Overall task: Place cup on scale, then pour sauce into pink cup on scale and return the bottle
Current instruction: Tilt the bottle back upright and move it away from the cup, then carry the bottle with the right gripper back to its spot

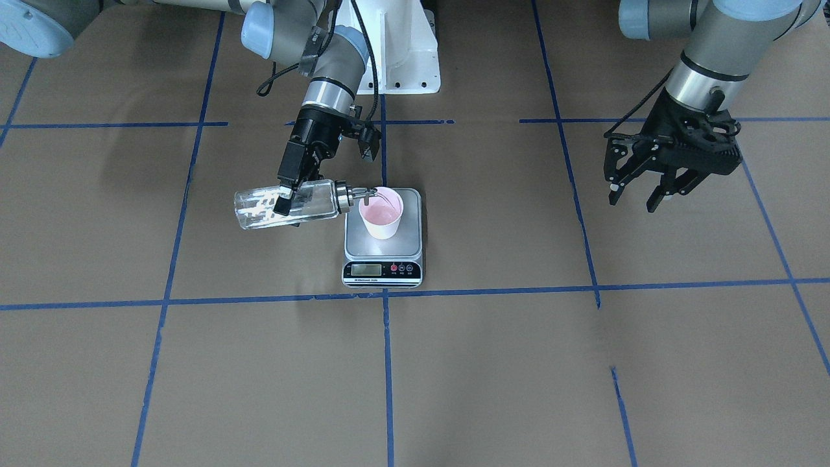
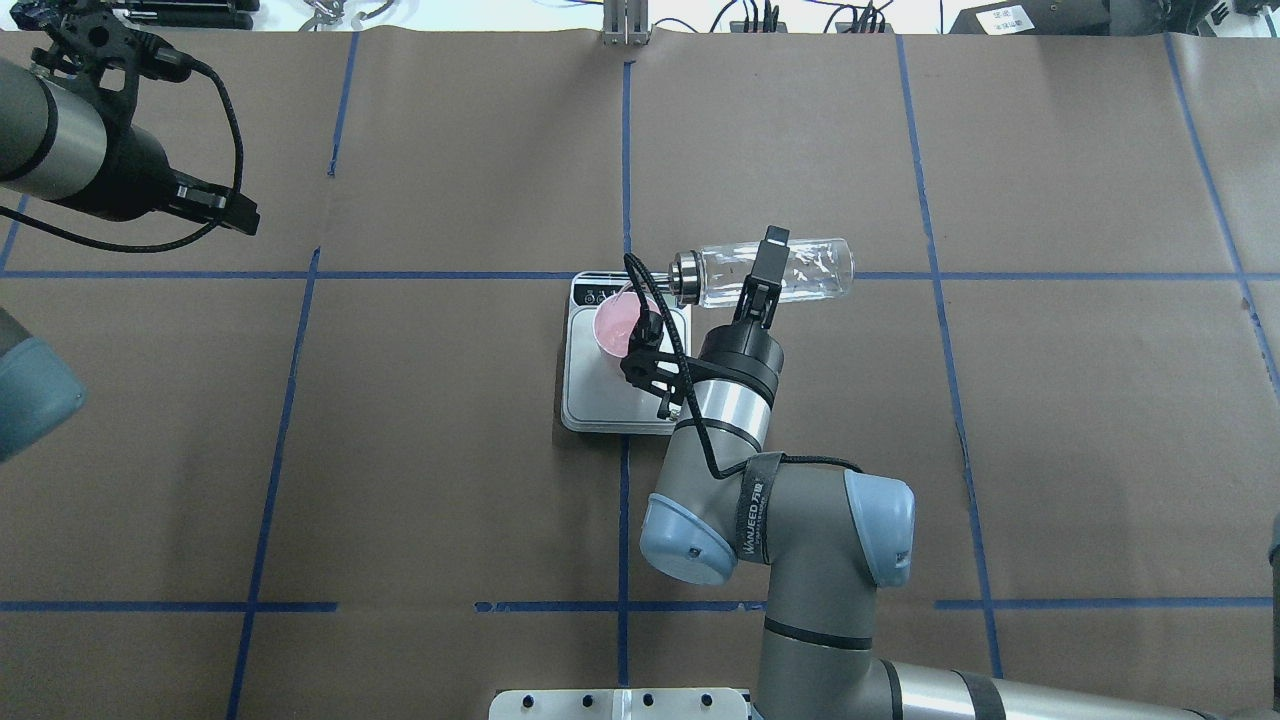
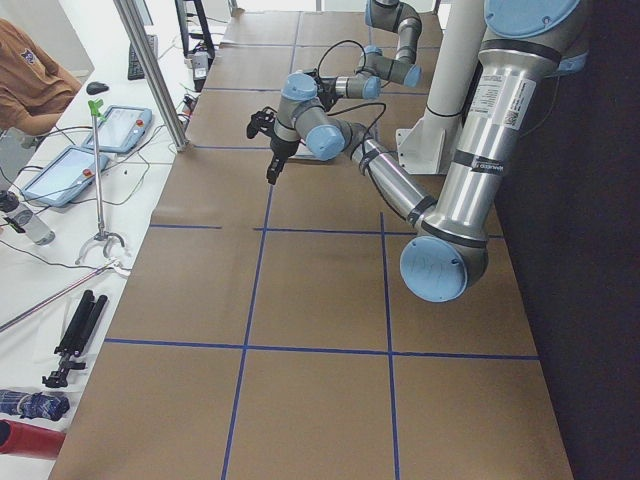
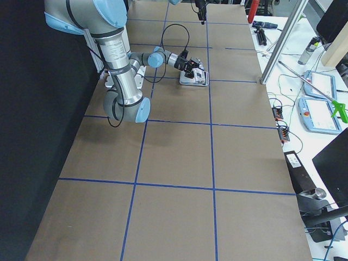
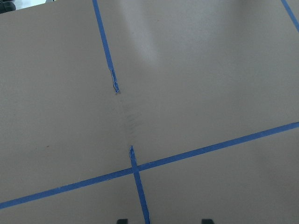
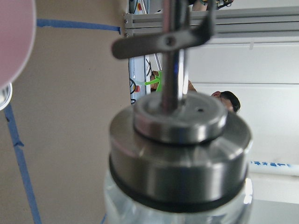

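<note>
My right gripper (image 1: 288, 198) is shut on the clear glass bottle (image 1: 256, 211) and holds it almost level above the table. Its silver cap and spout (image 1: 363, 192) reach over the rim of the pink cup (image 1: 381, 220). The cup stands upright on the scale (image 1: 363, 245), whose display (image 1: 366, 269) faces away from me. The overhead view shows the bottle (image 2: 815, 268), the cup (image 2: 612, 325) and the scale (image 2: 600, 405). The right wrist view is filled by the cap (image 6: 180, 154). Clear sauce (image 1: 259, 217) shows in the bottle. My left gripper (image 1: 632, 201) hangs open and empty, far from the scale.
Brown paper with blue tape lines (image 1: 386, 363) covers the table. My white base (image 1: 395, 52) stands behind the scale. Tablets (image 3: 70, 165), tools and a seated person (image 3: 25, 80) are beyond the table's far edge.
</note>
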Robot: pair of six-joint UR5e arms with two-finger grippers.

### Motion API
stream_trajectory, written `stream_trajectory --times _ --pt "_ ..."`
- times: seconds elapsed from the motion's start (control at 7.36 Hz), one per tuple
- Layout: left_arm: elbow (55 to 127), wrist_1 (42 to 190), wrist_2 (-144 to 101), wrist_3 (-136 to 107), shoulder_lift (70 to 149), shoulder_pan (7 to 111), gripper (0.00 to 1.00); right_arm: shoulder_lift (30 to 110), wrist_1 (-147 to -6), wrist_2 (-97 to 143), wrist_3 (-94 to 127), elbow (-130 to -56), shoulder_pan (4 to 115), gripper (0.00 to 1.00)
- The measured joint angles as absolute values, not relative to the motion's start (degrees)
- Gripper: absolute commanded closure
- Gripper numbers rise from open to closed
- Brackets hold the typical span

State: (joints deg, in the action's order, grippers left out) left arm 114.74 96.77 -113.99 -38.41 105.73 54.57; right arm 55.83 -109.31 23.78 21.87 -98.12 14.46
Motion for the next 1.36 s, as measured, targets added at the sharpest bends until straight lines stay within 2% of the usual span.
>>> stream_trajectory --times 0.82,1.36 --pt "115.35 96.66 -114.15 -38.56 105.66 54.60 0.38 64.52 -75.23 33.00 28.25 -98.57 14.67 1.00" --pt "115.01 96.46 -114.17 -38.58 105.66 54.52 0.38 77.24 -66.62 40.82 43.31 -110.35 14.78 1.00"
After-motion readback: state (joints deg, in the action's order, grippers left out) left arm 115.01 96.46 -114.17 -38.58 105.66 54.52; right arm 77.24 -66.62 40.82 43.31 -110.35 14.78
